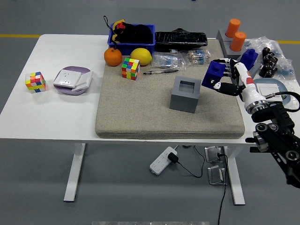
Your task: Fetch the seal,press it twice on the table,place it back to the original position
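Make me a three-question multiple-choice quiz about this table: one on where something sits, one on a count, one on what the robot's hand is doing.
1. Where is the orange?
A. on the white table's left end
B. beside the lemon, in front of the blue bin
C. inside the grey box

2. How many colourful puzzle cubes?
A. one
B. two
C. four

3. The right hand is
A. gripping a blue stamp
B. lying empty
C. holding a pen

B, it sits just left of the lemon; B, one on the mat, one on the bare table; A, fingers wrap the blue stamp.
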Controlling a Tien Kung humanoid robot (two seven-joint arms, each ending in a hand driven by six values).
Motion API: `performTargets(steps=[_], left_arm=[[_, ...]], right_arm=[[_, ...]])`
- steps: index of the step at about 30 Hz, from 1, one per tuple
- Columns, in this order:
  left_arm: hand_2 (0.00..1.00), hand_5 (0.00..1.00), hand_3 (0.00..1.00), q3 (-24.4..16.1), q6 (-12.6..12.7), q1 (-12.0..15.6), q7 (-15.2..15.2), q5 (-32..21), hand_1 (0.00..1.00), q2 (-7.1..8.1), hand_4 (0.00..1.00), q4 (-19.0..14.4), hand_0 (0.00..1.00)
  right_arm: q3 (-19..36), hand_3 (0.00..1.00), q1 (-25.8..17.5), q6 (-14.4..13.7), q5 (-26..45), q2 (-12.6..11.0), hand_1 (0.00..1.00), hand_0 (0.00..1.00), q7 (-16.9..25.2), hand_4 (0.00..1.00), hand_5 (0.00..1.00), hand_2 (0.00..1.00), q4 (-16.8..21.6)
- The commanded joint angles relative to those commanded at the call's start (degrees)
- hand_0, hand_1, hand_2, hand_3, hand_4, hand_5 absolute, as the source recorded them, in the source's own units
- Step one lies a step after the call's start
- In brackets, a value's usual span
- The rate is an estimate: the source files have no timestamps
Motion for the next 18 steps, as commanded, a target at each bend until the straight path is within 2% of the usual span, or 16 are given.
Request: performTargets(steps=[5, 18], left_arm=[[0.758, 0.322, 0.814, 0.1, 0.0, -0.1, 0.0, -0.1, 0.795, -0.02, 0.743, 0.1, 0.83], [0.758, 0.322, 0.814, 0.6, -0.1, -0.2, 0.1, -0.2, 0.796, -0.02, 0.743, 0.1, 0.83]], right_arm=[[-3.1, 0.434, 2.6, 0.7, 1.9, 1.5, 0.401, 0.529, 0.1, 0.614, 0.002, 0.428, -3.5], [-7.2, 0.435, 5.5, 1.2, 3.9, 4.1, 0.401, 0.53, 0.6, 0.62, 0.002, 0.428, -7.3]])
